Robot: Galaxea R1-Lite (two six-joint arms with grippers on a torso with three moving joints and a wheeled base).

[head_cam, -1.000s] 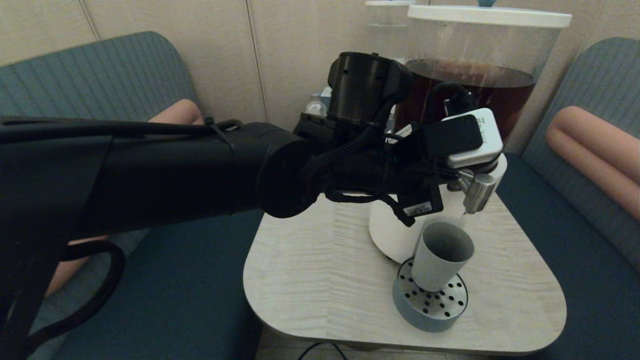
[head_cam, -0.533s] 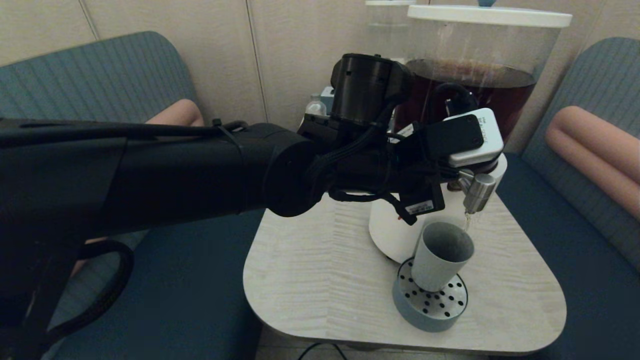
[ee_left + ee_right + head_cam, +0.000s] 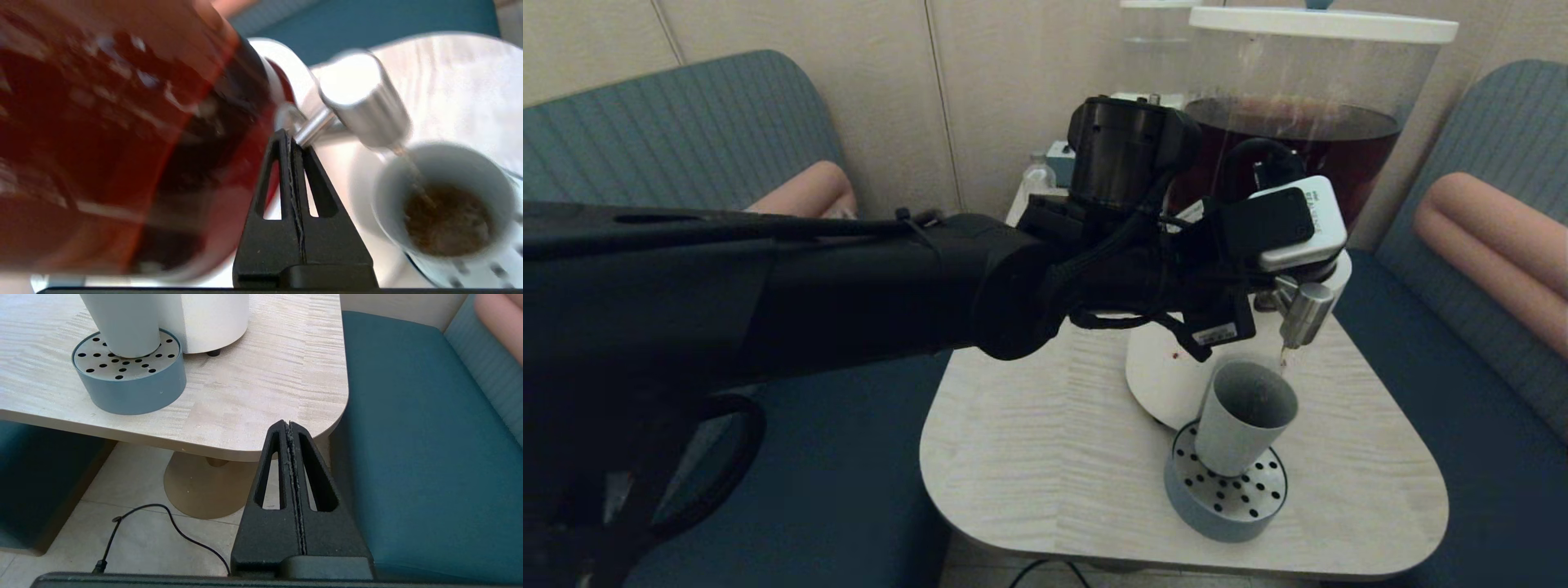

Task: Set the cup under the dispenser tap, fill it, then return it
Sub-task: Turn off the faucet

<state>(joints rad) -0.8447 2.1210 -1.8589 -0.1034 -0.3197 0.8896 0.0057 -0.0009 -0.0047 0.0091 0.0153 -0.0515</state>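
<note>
The grey-blue cup (image 3: 1245,416) stands upright on the round perforated drip tray (image 3: 1225,498), directly under the steel dispenser tap (image 3: 1305,314). A thin brown stream runs from the tap (image 3: 363,102) into the cup (image 3: 445,204), which holds some brown liquid at its bottom. My left gripper (image 3: 288,136) is shut, its tips pressed against the thin steel stem behind the nozzle; in the head view the wrist hides its fingers. My right gripper (image 3: 289,424) is shut and empty, low beside the table's front right corner. The cup's lower part (image 3: 122,326) shows there too.
The big dispenser (image 3: 1290,147) with dark brown liquid sits on its white base (image 3: 1168,376) at the back of the pale wooden table (image 3: 1029,457). A clear-tank dispenser (image 3: 1152,49) stands behind it. Teal benches flank the table. A black cable (image 3: 163,514) lies on the floor.
My left forearm and elbow have shifted slightly right and up while the wrist stays at the tap. Liquid keeps trickling into the cup, which has not moved.
</note>
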